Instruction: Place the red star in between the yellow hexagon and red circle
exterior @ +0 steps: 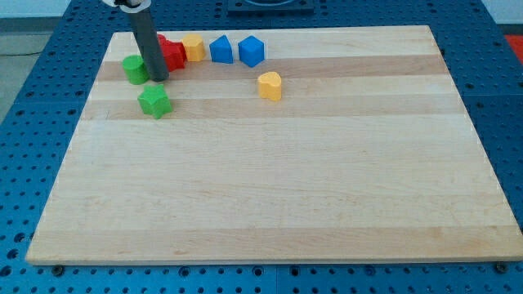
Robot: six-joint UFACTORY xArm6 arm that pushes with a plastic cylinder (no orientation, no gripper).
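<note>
Camera view: wooden board (270, 196), pale planks w/ grain running left-right, sits on a blue perforated table (24, 163) that shows on all sides; dark fixture (270, 6) at the view's top edge, partly cut off. All blocks lie in the board's upper-left area. Item 1: dark rod coming down from the view's top, my tip (158, 79) resting on the board just right of the green circle-ish block (135, 69) and touching or nearly touching the red blocks' left side; no jaws on this rig, so no open/closed state to report, just a plain rod. Item 2: red blocks (172, 55), two pieces pressed together right behind the rod, partly hidden by it; which is the red star and which the red circle can't be told from here. Item 3: yellow hexagon (194, 47), touching the red cluster's right side. Item 4: blue block (221, 50), just right of the yellow hexagon, shape unclear. Item 5: blue block, cube-like (252, 51), next right, close beside item 4. Item 6: yellow heart-like block (270, 86), apart, below-right of the blue pair. Item 7: green star (154, 101), below my tip, near but apart.
</note>
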